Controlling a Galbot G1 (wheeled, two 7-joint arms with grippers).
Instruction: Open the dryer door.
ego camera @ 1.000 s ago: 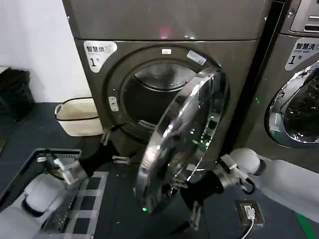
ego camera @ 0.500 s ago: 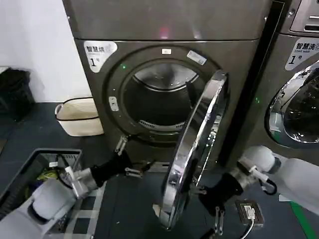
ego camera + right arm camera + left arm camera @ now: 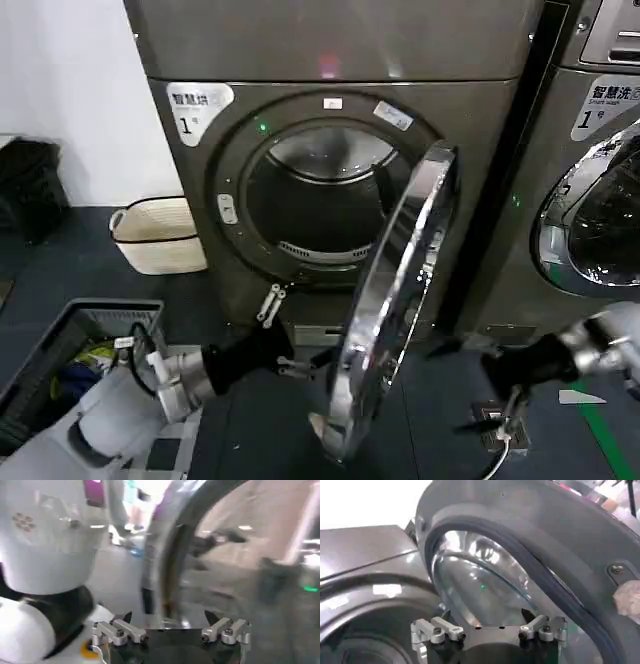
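The dryer door (image 3: 392, 290) stands swung out, almost edge-on in the head view, its chrome ring hinged at the right of the open drum mouth (image 3: 318, 200). My left gripper (image 3: 281, 335) is open just left of the door's lower part, facing its inner side. In the left wrist view the domed glass (image 3: 485, 587) and pale inner face (image 3: 555, 555) lie ahead of the open left gripper (image 3: 485, 616), with nothing between the fingers. My right gripper (image 3: 478, 392) is open, low and right of the door, apart from it. The right wrist view shows the chrome rim (image 3: 160, 555) beyond the open right gripper (image 3: 168, 616).
A cream basket (image 3: 158, 235) sits on the floor left of the dryer. A grey crate (image 3: 60, 345) holding several items is by my left arm. A twin machine with a chrome door (image 3: 590, 235) stands at the right. A small box with a cable (image 3: 497, 420) lies on the floor.
The door has swung from facing me to nearly edge-on. My right gripper has drawn back to the right, away from it. My left gripper has moved right, toward the door's inner side.
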